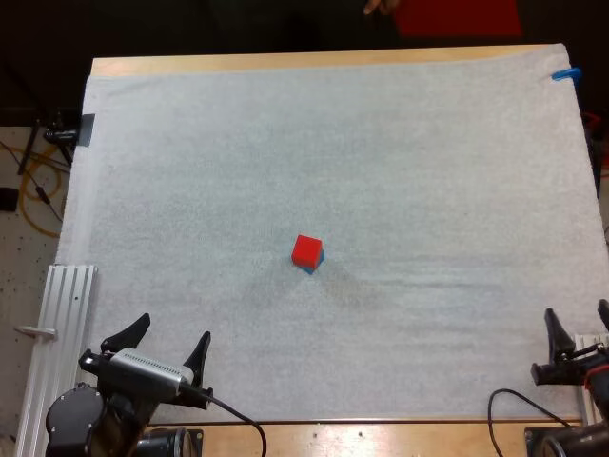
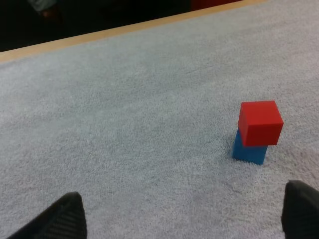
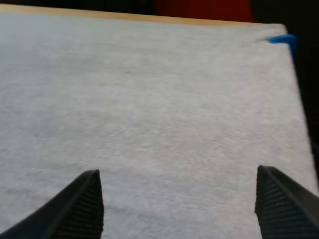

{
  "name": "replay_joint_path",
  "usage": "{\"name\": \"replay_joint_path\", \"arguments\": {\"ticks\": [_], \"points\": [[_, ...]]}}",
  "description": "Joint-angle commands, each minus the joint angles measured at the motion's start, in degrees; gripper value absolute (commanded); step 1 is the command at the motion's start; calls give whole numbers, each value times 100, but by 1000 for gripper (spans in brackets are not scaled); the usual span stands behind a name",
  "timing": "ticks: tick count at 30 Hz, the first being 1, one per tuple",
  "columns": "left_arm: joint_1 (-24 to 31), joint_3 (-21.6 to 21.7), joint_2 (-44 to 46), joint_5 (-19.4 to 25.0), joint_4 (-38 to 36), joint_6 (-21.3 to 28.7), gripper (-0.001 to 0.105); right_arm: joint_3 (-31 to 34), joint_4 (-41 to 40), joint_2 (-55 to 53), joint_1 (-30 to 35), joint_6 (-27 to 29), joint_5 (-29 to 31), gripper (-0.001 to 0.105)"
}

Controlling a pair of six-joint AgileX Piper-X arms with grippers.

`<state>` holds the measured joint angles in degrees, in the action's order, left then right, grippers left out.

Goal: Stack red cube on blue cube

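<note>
You have one red cube (image 1: 306, 249), one blue cube (image 2: 248, 151), one white mat (image 1: 381, 143) and one wooden table (image 1: 285, 63) in front of you.

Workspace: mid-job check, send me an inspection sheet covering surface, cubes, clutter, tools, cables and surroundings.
Surface: white mat lying flat on the table.
Job's things: red cube sits on the blue cube, set off a little to one side so it overhangs; the stack is near the mat's middle.
Clutter: nothing seen.
Grippers: left tool open at the mat's near edge, facing the stack but well clear of it; right tool open at the near right corner, over bare mat.
Cables: yellow cable on the floor left of the table.
Surroundings: metal rail beside the mat's left edge; possibly a hand beyond the far side.
</note>
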<state>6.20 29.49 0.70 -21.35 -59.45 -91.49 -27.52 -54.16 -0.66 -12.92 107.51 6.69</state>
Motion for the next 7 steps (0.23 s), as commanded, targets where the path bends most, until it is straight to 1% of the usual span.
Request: {"name": "replay_joint_path", "arguments": {"ticks": [1,4,7], "points": [[17,12,803,-51,99,-43,76,-17,-8,-222,191,30,-57,63],[17,12,803,-51,99,-43,76,-17,-8,-222,332,30,-57,63],[17,12,803,-51,99,-43,76,-17,-8,-222,332,30,-57,63]]}}
